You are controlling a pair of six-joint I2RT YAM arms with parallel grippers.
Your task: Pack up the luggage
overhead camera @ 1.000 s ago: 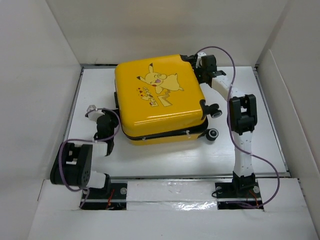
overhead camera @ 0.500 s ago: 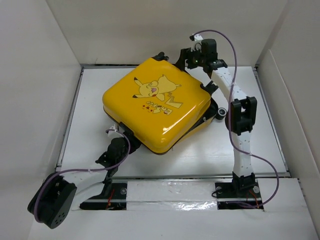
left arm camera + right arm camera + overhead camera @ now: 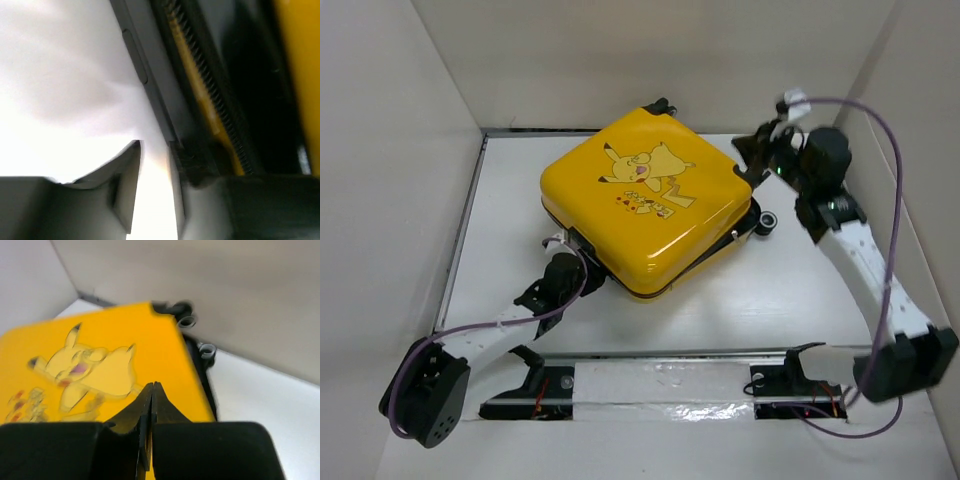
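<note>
- The luggage [image 3: 642,205] lies flat on the worktop [image 3: 800,300], yellow printed shell up, turned cornerwise.
- The left jaws are parted by a narrow gap and grip nothing, against the luggage's zip edge at 8 o'clock.
- The right jaws are pressed together and empty, near its 2 o'clock corner.

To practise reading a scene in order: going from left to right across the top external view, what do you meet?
left arm's elbow joint → left tool → luggage → right tool → right arm's elbow joint
</note>
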